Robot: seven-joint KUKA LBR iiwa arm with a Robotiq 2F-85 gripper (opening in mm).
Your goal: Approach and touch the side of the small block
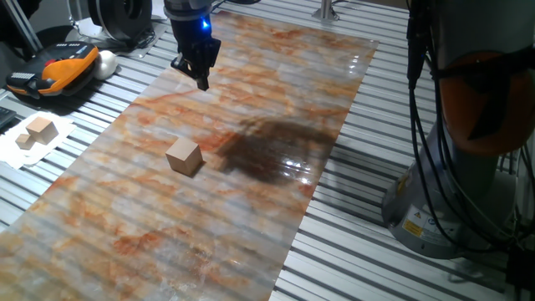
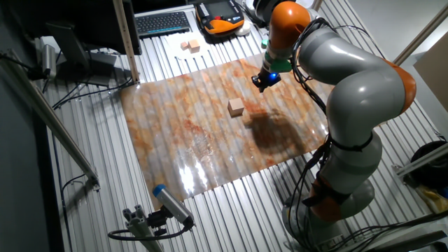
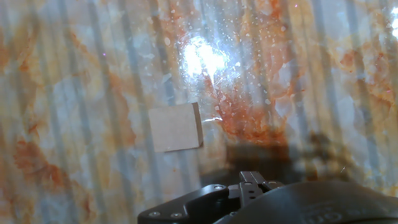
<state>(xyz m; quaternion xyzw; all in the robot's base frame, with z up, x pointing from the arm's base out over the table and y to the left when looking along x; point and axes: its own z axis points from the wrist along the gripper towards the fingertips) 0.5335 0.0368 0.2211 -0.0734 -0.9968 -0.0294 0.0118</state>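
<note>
The small block (image 1: 184,156) sits alone on the marbled orange-and-grey sheet (image 1: 125,226) covering the bench, left of a dark shadow patch (image 1: 272,150). The pincer (image 1: 201,81) hangs above the sheet at about one o'clock from the block, well apart from it, its fingertips drawn together and clamped on nothing. In the hand view the block (image 3: 176,127) lies at about eleven o'clock from the fingers (image 3: 252,180).

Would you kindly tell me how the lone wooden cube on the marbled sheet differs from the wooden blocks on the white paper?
The light-tan wooden cube sits alone on the marbled orange sheet; the pale wooden blocks cluster on white paper beside it. All are plain wood.
</note>
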